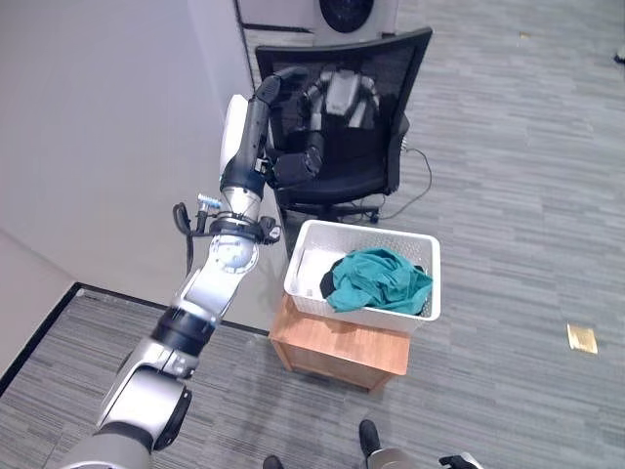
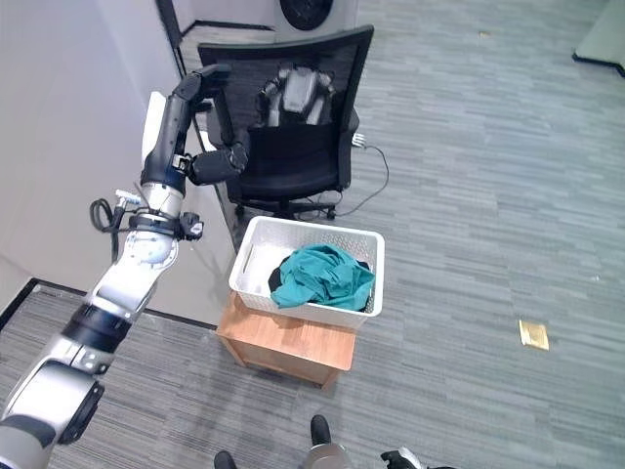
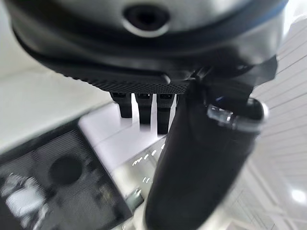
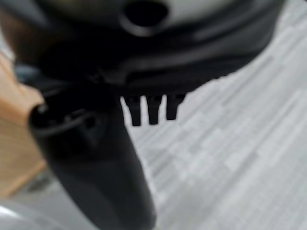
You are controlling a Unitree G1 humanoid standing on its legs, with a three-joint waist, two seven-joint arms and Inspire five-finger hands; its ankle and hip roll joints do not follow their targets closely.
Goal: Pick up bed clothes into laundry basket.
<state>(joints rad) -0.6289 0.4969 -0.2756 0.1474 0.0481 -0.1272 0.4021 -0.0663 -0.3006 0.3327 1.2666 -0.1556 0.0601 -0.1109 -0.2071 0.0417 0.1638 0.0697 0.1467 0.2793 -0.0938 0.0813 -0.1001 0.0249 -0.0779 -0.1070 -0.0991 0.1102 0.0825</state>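
One white basket [image 1: 423, 256] sits on a low wooden stand [image 1: 337, 347] on the grey carpet, and a teal garment [image 1: 379, 279] lies bunched inside it, with a bit of dark cloth [image 1: 326, 285] at its edge toward the wall. Behind the basket is a black mesh office chair [image 1: 395, 59], and a small grey robot figure shows at its backrest, above the seat. The left arm reaches up and forward beside the white wall [image 1: 98, 127], its left hand [image 1: 298, 164] raised beside the chair backrest, just left of the grey figure and not gripping it; its fingers [image 3: 144, 108] are extended and relaxed and its thumb [image 3: 201, 158] is apart, with nothing held. The right hand [image 4: 96, 158] is low above the carpet beside the stand, fingers [image 4: 152, 109] straight, also empty.
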